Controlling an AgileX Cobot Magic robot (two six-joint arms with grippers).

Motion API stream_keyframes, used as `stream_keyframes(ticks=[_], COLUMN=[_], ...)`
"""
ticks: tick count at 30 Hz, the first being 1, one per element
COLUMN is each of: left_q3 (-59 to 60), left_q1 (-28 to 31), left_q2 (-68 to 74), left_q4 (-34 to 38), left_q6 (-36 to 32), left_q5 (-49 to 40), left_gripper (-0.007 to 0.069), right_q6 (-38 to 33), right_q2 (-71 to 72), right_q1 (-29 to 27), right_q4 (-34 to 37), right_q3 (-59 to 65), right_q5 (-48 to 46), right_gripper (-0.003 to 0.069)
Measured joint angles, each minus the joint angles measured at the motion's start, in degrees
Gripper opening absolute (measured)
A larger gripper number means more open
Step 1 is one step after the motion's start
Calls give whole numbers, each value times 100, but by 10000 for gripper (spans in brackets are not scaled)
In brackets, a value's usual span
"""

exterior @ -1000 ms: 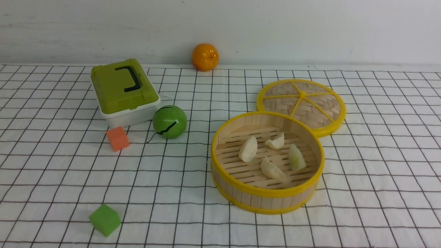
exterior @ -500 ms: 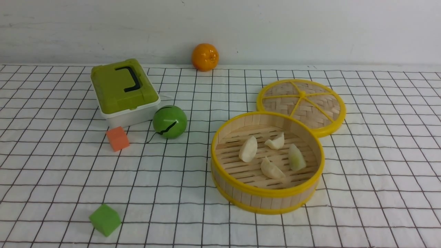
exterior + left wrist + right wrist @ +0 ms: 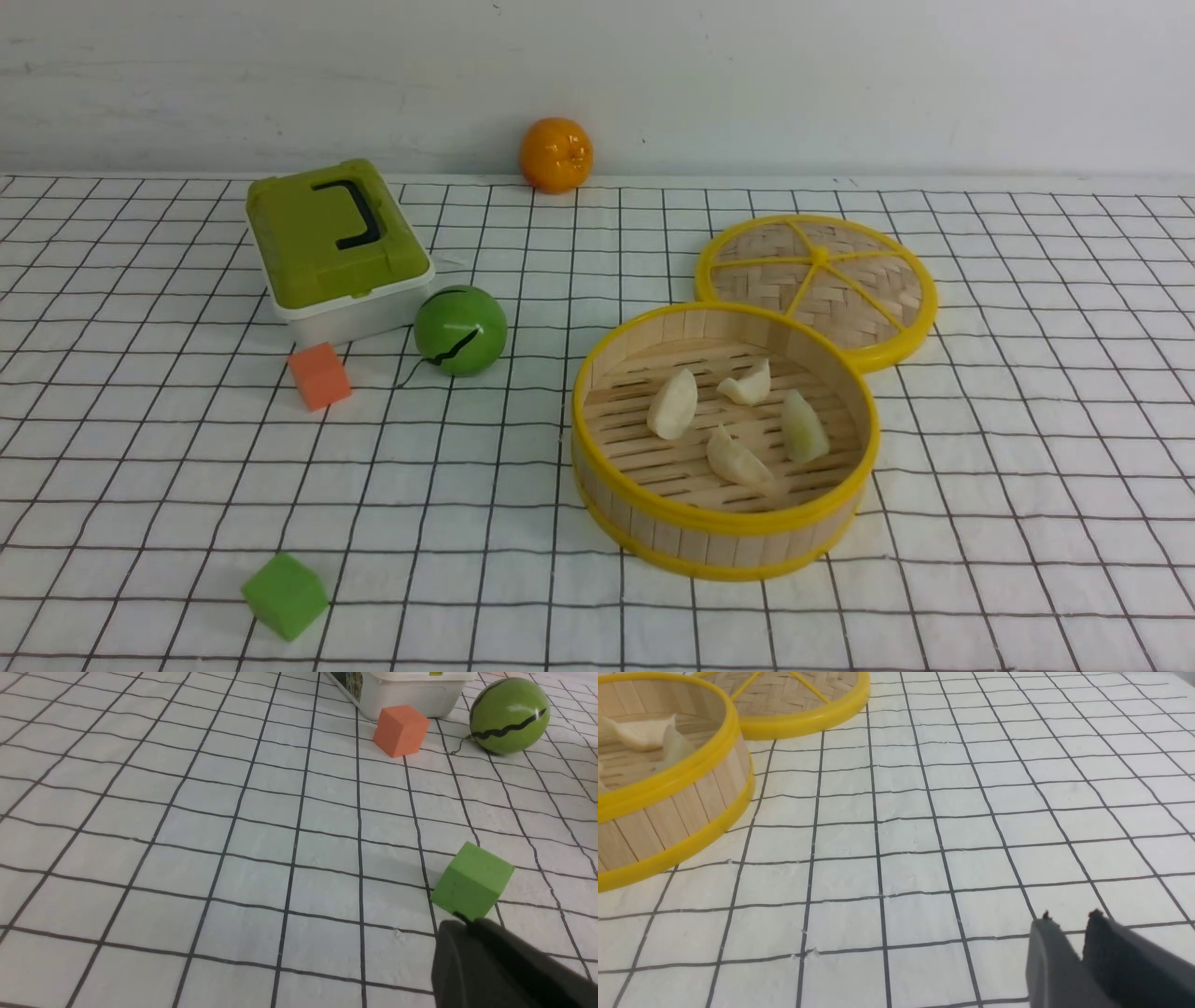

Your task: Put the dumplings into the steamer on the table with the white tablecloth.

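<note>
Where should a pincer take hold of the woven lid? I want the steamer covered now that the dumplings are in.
Probably the lid's yellow rim, at its right or far edge. It lies flat, its near-left edge tucked behind the steamer, so that side is blocked. Coming from above with one finger inside and one outside the raised rim seems safest; the thin spokes and small centre hub offer less to hold.

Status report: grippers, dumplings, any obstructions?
Left gripper shut, empty. Right gripper slightly parted, empty. Four dumplings inside steamer. Nothing in the way.
</note>
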State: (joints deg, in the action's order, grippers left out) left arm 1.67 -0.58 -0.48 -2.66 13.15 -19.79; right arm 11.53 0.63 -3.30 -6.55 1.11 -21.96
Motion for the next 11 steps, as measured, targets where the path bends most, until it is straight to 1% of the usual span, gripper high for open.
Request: stream_keyframes(ticks=[11], left_q3=[0], left_q1=[0], left_q2=[0], left_q4=[0], left_q6=[0], left_q5=[-5], left_gripper=[1], right_q6=[0], right_q2=[0], right_q1=[0], right_q4=[0], right_q3=[0], right_q5=[0], right_gripper=[130])
